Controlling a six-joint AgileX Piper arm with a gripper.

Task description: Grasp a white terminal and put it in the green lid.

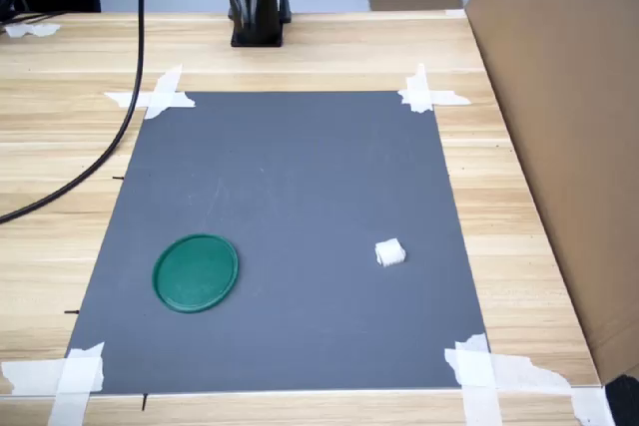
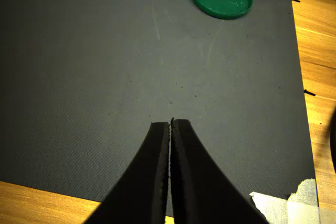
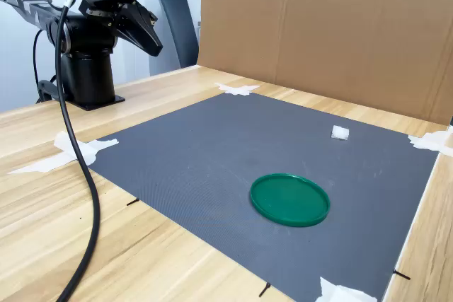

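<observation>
White terminal [image 1: 389,253] lies on grey mat [image 1: 290,177], toward the first exterior view's right, well apart from green lid [image 1: 196,272], which sits empty. End effector [image 2: 170,125] raised near arm base [image 3: 86,76] at desk's [image 1: 499,187] far end, jaws closed, holding nothing.

A pale wooden worktop [image 1: 300,52] is carrying a dark grey mat [image 1: 290,216], its corners taped down with white tape strips [image 1: 429,95]. Brown cardboard panels [image 3: 340,30] are standing along one side, and even light is falling across everything.
</observation>
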